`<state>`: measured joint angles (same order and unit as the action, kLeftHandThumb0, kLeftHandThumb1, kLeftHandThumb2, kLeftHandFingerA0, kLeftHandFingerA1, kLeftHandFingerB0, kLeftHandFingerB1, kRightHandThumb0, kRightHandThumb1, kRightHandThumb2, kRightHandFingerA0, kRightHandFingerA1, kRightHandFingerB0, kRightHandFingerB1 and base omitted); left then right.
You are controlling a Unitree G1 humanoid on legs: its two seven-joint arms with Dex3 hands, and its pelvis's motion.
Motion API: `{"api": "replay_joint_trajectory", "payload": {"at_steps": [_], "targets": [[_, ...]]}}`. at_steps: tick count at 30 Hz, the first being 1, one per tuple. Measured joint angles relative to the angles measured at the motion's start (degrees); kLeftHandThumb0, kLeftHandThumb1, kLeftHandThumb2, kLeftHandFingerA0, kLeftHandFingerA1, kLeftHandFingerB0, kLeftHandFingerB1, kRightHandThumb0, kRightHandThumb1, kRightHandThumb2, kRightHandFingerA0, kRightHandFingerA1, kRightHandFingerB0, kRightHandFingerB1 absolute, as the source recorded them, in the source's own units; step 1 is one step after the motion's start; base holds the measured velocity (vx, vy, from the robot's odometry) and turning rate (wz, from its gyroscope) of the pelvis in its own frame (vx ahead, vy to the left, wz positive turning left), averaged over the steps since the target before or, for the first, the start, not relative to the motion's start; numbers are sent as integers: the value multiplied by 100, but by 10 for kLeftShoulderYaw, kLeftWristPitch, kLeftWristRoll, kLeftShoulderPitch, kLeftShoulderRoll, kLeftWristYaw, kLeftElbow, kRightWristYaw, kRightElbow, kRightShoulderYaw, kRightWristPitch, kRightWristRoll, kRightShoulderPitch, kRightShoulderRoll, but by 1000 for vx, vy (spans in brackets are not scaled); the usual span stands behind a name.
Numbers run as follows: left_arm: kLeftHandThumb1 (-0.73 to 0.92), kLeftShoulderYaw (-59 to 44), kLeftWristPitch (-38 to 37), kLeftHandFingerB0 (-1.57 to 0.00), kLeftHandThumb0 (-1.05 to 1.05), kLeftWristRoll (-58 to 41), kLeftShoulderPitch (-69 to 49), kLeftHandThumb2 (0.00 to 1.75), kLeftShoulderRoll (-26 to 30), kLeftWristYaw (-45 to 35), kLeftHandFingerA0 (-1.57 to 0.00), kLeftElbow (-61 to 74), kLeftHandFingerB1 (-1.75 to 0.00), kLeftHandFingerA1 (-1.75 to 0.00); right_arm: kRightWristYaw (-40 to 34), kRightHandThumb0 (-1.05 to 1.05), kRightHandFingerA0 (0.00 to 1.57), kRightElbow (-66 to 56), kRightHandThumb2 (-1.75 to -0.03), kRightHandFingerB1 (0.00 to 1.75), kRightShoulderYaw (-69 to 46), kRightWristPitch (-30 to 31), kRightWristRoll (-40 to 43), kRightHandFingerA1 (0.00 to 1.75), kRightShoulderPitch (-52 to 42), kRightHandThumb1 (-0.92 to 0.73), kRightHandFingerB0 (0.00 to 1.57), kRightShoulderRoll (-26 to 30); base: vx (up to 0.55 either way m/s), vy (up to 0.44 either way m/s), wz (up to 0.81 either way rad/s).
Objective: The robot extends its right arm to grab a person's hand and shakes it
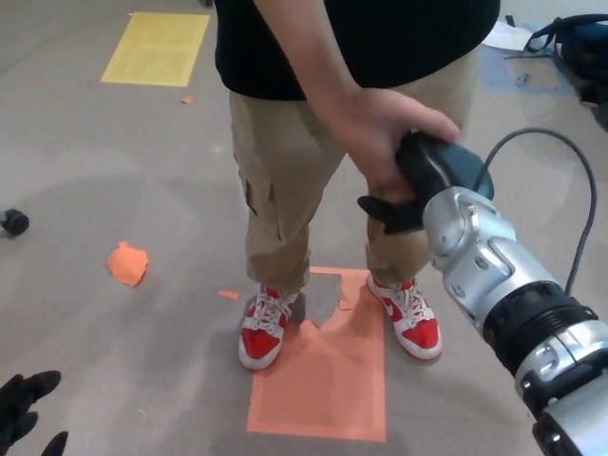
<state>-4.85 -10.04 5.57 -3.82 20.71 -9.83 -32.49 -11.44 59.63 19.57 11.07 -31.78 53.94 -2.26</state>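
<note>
Up at the centre right of my head view, my right robot hand (427, 180), black and chunky on its silver forearm (503, 285), is clasped together with the person's bare hand (385, 138). Their fingers wrap over the top of mine and my black fingers close on their palm from below, so the two are locked in a handshake in front of their thigh. The person stands facing me in a black shirt (380, 38), tan cargo trousers (285, 180) and red-and-white sneakers (266, 328), with their feet at the top edge of an orange rectangular floor marking (323, 380). At the lower left corner I see only the black fingertips of my left robot hand (24, 408); they look apart and hold nothing. A yellow rectangular floor marking (157, 47) lies far off at the upper left, and a torn orange scrap (126, 263) sits on the grey floor (114, 171) to the left.
</note>
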Motion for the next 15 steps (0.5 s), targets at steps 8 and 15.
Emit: {"api": "replay_joint_trajectory", "payload": {"at_steps": [8,15], "targets": [[60,0,-7,0,-34,1,-1,113,0,1,0,-12,-46,-47,8,-62,50,-52,-59,41,8,-10,5,45,-51,-66,39,10,0,0,0],[61,2,-9,0,-33,2,-7,114,1,2,0,-12,-46,-47,64,-81,7,-118,-92,30,22,3,7,33,-86,-57,7,56,0,0,0]]}}
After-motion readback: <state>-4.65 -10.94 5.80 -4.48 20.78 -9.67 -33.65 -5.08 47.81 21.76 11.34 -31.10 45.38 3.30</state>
